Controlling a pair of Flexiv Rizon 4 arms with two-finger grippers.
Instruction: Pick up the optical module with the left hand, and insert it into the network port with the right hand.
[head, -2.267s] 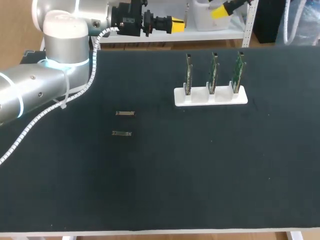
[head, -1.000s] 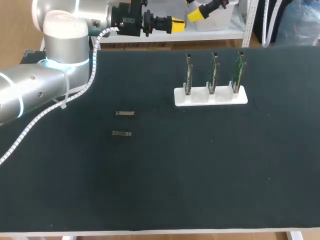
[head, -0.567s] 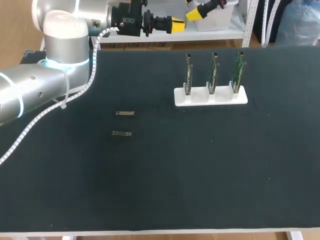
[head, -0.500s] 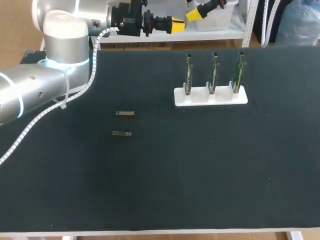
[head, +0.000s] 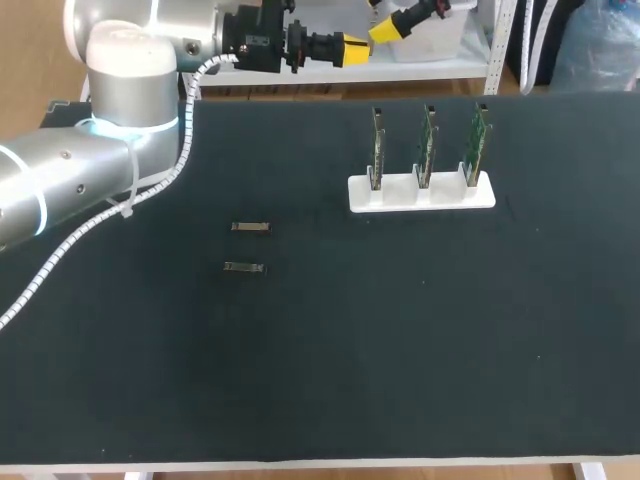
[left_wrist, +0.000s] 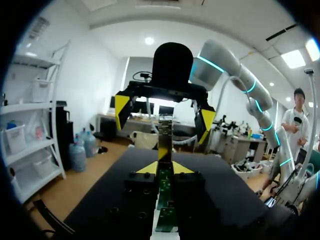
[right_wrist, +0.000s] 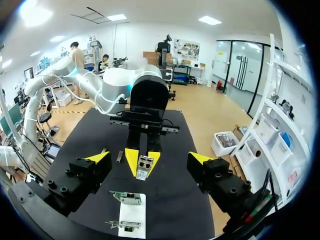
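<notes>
My left gripper (head: 352, 48) is held high above the table, shut on a small metal optical module (right_wrist: 144, 169) that sticks out past its yellow tips. In the left wrist view the module (left_wrist: 165, 131) stands up between my left gripper's (left_wrist: 160, 168) tips. My right gripper (head: 393, 26) faces it a short way off, open, with the module ahead of its spread fingers (right_wrist: 98, 158). Two more modules (head: 250, 227) (head: 243, 267) lie on the black table. A white rack (head: 421, 192) holds three upright green boards with ports (head: 426, 148).
The rack (right_wrist: 131, 216) lies under my right gripper in its wrist view, with the two loose modules (right_wrist: 119, 156) beyond it. The left arm's grey links and white cable (head: 120, 200) overhang the table's far left corner.
My right gripper has moved left toward the left gripper's tips, slowing over the last second. The left arm, its held module and the things on the table have stayed still.
</notes>
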